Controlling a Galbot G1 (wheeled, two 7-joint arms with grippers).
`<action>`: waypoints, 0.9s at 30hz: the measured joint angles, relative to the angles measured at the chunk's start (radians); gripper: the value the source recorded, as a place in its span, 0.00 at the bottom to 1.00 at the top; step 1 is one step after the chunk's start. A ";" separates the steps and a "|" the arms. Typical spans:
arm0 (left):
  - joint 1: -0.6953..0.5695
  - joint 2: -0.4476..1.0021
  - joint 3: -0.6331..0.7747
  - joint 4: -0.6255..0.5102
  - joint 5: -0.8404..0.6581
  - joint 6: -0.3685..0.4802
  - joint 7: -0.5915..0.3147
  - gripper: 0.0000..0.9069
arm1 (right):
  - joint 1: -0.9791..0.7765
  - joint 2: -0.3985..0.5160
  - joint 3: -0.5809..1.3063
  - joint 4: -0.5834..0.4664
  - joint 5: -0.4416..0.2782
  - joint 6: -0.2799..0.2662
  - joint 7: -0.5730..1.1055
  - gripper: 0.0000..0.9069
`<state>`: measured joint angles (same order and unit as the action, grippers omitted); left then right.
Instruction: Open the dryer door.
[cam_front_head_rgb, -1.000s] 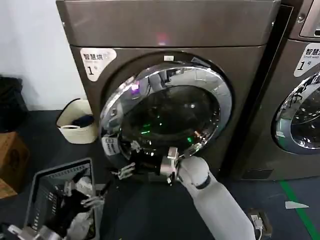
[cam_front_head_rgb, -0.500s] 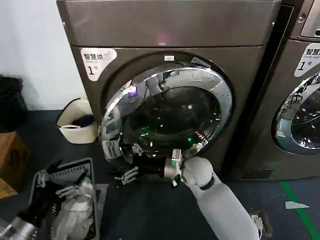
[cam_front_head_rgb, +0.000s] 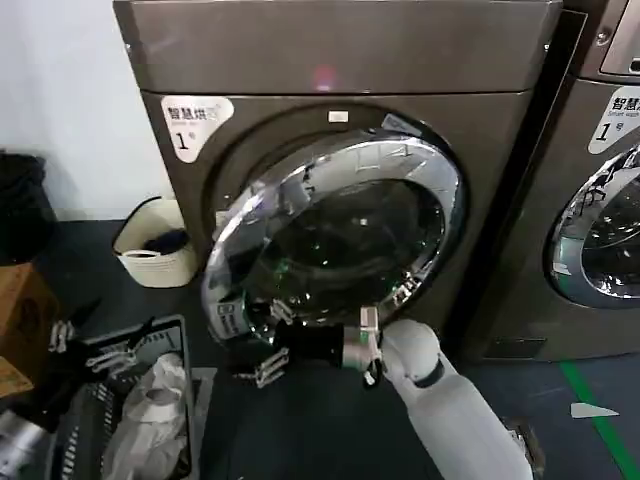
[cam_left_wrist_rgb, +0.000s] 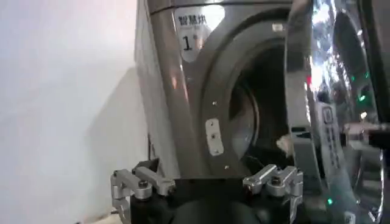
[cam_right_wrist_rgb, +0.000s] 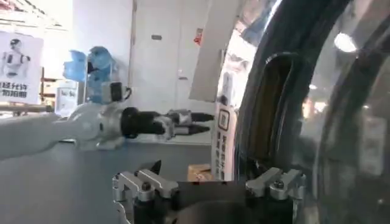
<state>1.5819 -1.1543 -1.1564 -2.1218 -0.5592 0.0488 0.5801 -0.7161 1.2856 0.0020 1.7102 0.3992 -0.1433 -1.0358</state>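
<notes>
The dryer door (cam_front_head_rgb: 350, 235), a chrome-rimmed round door with dark glass, stands partly swung out from its grey-bronze machine (cam_front_head_rgb: 330, 45), its left edge away from the front. My right gripper (cam_front_head_rgb: 262, 342) is open at the door's lower left rim, one finger in front of the rim and one below it. The chrome rim (cam_right_wrist_rgb: 292, 109) sits close beside the right gripper (cam_right_wrist_rgb: 207, 185). My left gripper (cam_front_head_rgb: 92, 342) hangs open over the laundry crate, apart from the door. From the left gripper (cam_left_wrist_rgb: 207, 185) I see the door's edge (cam_left_wrist_rgb: 303, 103) and the dark drum opening (cam_left_wrist_rgb: 262, 122).
A grey laundry crate (cam_front_head_rgb: 75, 385) with clothes stands at the lower left, and a cardboard box (cam_front_head_rgb: 20, 320) sits beside it. A cream basket (cam_front_head_rgb: 150, 255) rests against the wall. A second machine (cam_front_head_rgb: 600, 230) stands on the right. Green tape (cam_front_head_rgb: 600, 420) marks the floor.
The door has swung further out from the machine. My right gripper has moved right and down with its lower rim. The left gripper has shifted left over the crate.
</notes>
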 joint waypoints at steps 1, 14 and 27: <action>-0.006 0.006 0.004 0.003 -0.006 0.001 0.000 1.00 | -0.002 -0.002 0.002 0.000 0.000 0.004 -0.006 1.00; -0.083 0.050 0.084 0.026 -0.063 0.022 -0.008 1.00 | -0.045 -0.040 0.056 0.012 0.010 0.037 -0.163 1.00; -0.150 0.112 0.183 0.036 -0.100 0.017 -0.026 1.00 | -0.093 -0.103 0.123 0.039 0.027 0.070 -0.295 1.00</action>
<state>1.4317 -1.0425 -0.9738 -2.0857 -0.6593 0.0658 0.5545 -0.8095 1.1828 0.1249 1.7493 0.4262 -0.0731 -1.3311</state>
